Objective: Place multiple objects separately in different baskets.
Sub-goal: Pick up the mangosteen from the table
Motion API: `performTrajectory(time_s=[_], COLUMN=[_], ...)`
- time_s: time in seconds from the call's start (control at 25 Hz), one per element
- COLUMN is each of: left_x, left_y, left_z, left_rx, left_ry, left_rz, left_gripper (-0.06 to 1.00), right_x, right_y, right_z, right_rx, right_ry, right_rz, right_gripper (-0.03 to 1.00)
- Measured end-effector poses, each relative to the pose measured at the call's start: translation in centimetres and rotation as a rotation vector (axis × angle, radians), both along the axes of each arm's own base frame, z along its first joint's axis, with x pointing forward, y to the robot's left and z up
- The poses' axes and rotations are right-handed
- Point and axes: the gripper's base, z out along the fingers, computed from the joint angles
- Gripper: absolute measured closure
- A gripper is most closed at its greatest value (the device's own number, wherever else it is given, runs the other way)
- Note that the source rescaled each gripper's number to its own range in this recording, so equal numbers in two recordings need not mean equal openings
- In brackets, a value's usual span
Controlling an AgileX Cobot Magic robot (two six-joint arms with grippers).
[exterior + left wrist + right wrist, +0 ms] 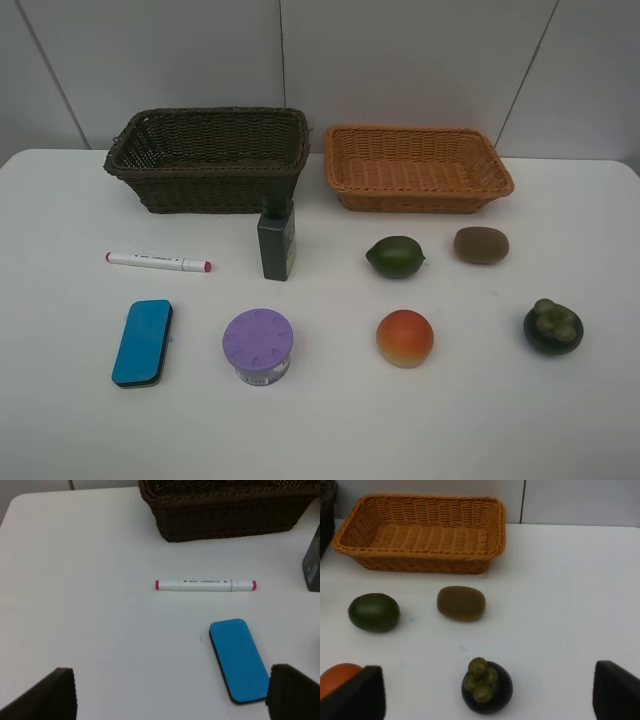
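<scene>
Two baskets stand at the back of the white table, both empty: a dark brown basket (208, 160) and a light orange basket (416, 168). In front lie a white red-capped marker (158, 262), a blue eraser (142, 342), a purple-lidded jar (258, 345), an upright dark green bottle (277, 238), a lime (395, 256), a kiwi (481, 245), a peach (405, 338) and a mangosteen (553, 326). My left gripper (170, 695) is open, short of the marker (205, 585) and eraser (239, 659). My right gripper (490, 692) is open, with the mangosteen (487, 686) between its fingers' line and the kiwi (461, 603) beyond.
A grey panelled wall rises right behind the baskets. The table's (60, 420) front edge runs below the near row of objects. Neither arm shows in the exterior high view.
</scene>
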Motion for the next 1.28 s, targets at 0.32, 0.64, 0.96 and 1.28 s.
performTrajectory(time_s=[0.32,0.64,0.96,1.28], left_x=[0.0,0.0,0.0,0.0], left_y=[0.0,0.0,0.0,0.0], left_z=[0.0,0.0,0.0,0.0], left_rx=[0.0,0.0,0.0,0.0], left_ry=[0.0,0.0,0.0,0.0], left_rz=[0.0,0.0,0.0,0.0], left_gripper=[-0.06,-0.06,-0.06,-0.06], right_x=[0.0,0.0,0.0,0.29], right_y=[0.0,-0.01,-0.06,-0.22], right_z=[0.0,0.0,0.0,0.02], right_rx=[0.0,0.003,0.01,-0.005], right_ry=[0.0,0.0,0.0,0.022], right_rz=[0.0,-0.003,-0.013,-0.024], right_gripper=[-0.03,-0.03,-0.03,-0.03])
